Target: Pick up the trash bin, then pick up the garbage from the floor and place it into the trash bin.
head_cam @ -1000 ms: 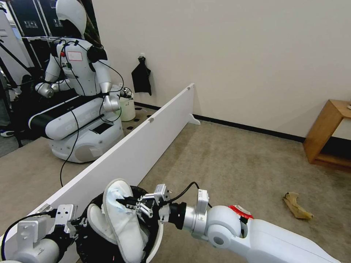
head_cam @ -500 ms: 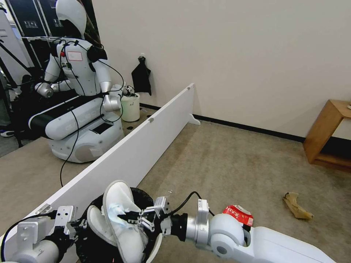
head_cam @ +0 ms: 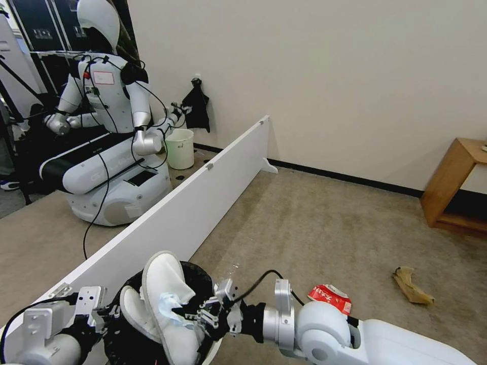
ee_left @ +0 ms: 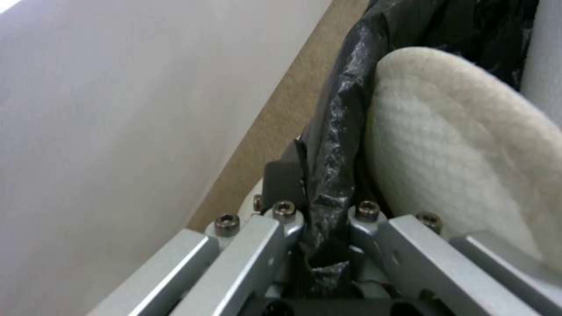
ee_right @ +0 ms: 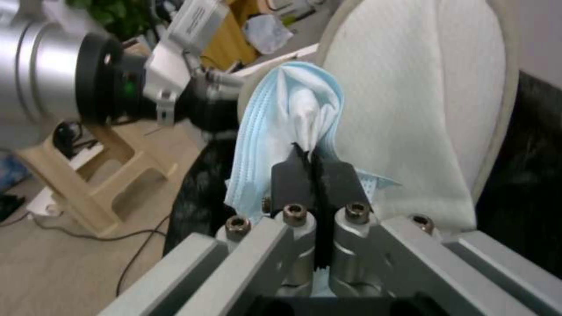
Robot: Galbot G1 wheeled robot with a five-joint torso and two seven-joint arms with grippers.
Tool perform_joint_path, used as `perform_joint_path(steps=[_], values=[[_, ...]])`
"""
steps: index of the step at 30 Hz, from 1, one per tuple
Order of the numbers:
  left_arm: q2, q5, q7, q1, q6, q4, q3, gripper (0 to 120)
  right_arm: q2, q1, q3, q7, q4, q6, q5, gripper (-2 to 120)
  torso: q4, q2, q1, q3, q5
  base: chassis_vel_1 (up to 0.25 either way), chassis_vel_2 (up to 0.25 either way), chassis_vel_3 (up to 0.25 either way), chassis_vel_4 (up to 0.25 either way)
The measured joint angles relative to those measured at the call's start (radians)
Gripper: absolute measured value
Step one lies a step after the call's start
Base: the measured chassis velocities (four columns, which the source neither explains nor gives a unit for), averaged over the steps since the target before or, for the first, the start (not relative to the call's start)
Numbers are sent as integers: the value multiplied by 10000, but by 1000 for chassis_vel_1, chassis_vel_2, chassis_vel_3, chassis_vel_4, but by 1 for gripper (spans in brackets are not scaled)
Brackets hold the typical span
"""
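Already the trash bin (head_cam: 152, 324) is off the floor (head_cam: 314, 223), carried by the left gripper (ee_left: 328, 219), whose fingers (ee_left: 284, 184) are clenched on the black bag (ee_left: 340, 131) folded over its rim. Two white slippers stand in it: one (head_cam: 167, 299) tall and leaning at the middle, the other (head_cam: 133, 310) lower, just beside the left fingers and touching the liner there.

The right gripper (ee_right: 313, 175) sits over the bin's mouth, its fingers (ee_right: 340, 180) pinched shut on a crumpled pale-blue face mask (ee_right: 281, 131). The mask bunches up from the fingertips and presses against the tall slipper, which rises just beyond them. It appears to hang inside the rim, so this piece looks ready to be let go.

What is left, judging from the carpet: a red snack packet (head_cam: 331, 298) lying near the right arm's elbow, and a crumpled brown paper bag (head_cam: 412, 285) farther out, well apart from both sets of fingers. More litter may lie outside what the cameras take in; I cannot tell.
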Motion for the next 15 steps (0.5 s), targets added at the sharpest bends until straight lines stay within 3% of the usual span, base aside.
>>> perform_joint_path(steps=[2, 15], values=[[-9, 14, -3, 2, 0, 0, 8, 2, 248, 374, -111, 1057, 310, -743, 801, 0, 2, 0, 0, 0, 0, 0, 0, 0, 0], [-47, -72, -57, 52, 0, 0, 18, 2, 431, 485, -323, 1621, 50, -1237, 860, 0, 0, 0, 0, 0, 1, 0, 0, 0, 0]])
